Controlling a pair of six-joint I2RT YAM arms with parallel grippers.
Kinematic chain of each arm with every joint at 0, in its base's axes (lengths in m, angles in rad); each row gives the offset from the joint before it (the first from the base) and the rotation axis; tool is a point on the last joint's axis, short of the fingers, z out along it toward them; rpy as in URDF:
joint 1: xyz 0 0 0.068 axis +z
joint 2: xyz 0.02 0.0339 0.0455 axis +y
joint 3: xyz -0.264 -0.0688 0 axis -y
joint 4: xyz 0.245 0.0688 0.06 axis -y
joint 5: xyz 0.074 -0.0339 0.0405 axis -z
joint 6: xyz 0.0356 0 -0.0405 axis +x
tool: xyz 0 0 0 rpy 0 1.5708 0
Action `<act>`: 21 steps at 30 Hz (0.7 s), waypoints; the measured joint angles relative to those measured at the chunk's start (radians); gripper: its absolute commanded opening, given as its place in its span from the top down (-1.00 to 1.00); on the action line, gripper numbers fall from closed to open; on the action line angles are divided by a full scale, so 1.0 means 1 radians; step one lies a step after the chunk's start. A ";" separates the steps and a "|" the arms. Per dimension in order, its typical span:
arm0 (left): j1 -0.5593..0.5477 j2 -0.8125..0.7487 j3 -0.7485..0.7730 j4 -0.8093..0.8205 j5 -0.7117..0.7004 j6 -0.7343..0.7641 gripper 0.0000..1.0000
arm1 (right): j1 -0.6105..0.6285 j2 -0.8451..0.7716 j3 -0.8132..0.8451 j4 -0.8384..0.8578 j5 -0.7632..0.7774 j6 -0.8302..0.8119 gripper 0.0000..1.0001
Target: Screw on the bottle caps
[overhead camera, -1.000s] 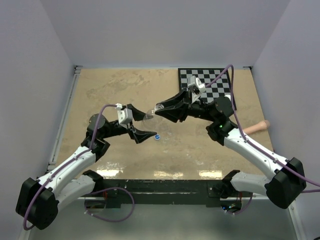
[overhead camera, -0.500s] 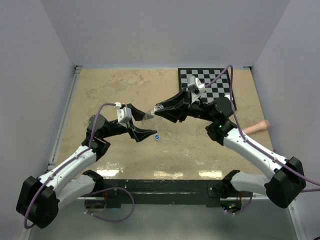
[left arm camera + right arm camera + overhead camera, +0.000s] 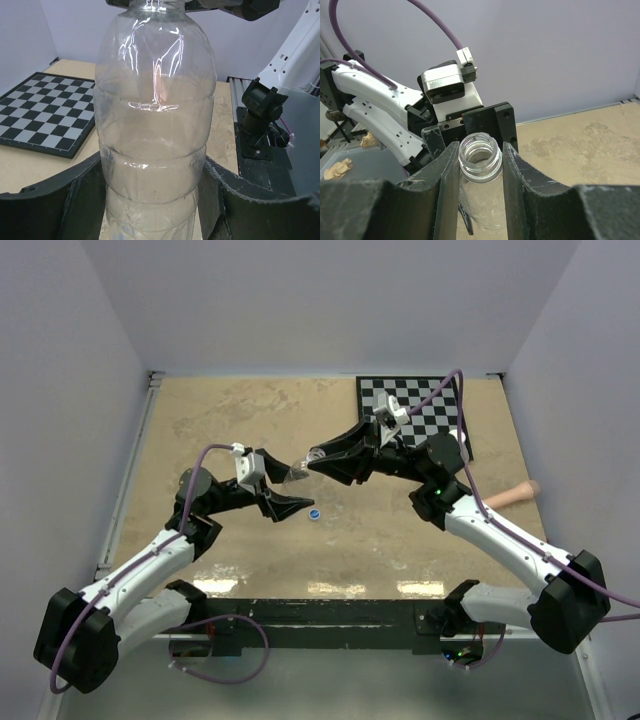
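Left wrist view: the bottle [image 3: 155, 115], clear and plain, is clamped round its body by the left gripper [image 3: 152, 165], lifted over mid-table. The right gripper [image 3: 480, 150] pinches its open, capless neck. Over the last second the left gripper closes a little and only the right arm creeps slightly left. The blue cap [image 3: 314, 514] lies on the table [image 3: 220, 420] just nearer, untouched, so capping looks yet to start.

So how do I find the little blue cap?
Look at the tan table, near its middle, where the left gripper and right gripper meet around a clear bottle. A little nearer the arms' bases than the left gripper's tip, lying alone on the table, is the blue cap. It is small, round and the only blue thing there.
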 measured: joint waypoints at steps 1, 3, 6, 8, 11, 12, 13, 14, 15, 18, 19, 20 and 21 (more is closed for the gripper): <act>0.000 0.002 0.000 0.004 0.001 0.000 -0.34 | 0.000 0.000 0.000 0.000 0.000 0.000 1.00; 0.000 0.005 0.000 0.006 0.002 -0.001 -0.34 | 0.000 0.001 0.000 0.001 0.000 0.000 1.00; 0.000 0.008 0.000 0.005 0.003 -0.002 -0.37 | 0.000 0.006 0.000 0.006 0.001 0.002 1.00; 0.000 0.009 0.000 0.006 0.005 -0.002 -0.40 | 0.002 0.006 0.000 0.007 0.001 0.003 1.00; 0.000 0.011 0.000 0.008 0.010 -0.005 -0.46 | 0.006 0.006 0.000 0.009 0.001 0.003 1.00; 0.000 0.013 0.000 0.010 0.011 -0.010 -0.46 | 0.008 0.006 0.000 0.011 0.000 0.005 1.00; 0.000 0.014 0.000 0.011 0.014 -0.013 -0.47 | 0.011 0.006 0.000 0.015 0.000 0.006 1.00; 0.000 0.018 0.000 0.012 0.018 -0.018 -0.47 | 0.013 0.006 0.000 0.016 0.000 0.006 1.00; 0.000 0.019 0.000 0.013 0.021 -0.019 -0.47 | 0.015 0.006 0.000 0.018 0.000 0.007 1.00; 0.000 0.023 0.000 0.013 0.027 -0.024 -0.40 | 0.018 0.011 0.000 0.025 0.000 0.008 1.00; 0.000 0.024 0.000 0.012 0.028 -0.025 -0.37 | 0.018 0.013 0.000 0.025 0.000 0.010 1.00; 0.000 0.024 0.000 0.013 0.030 -0.026 -0.33 | 0.018 0.015 0.000 0.026 0.000 0.010 1.00; 0.000 0.025 0.000 0.012 0.031 -0.026 -0.28 | 0.018 0.016 0.000 0.027 0.001 0.011 1.00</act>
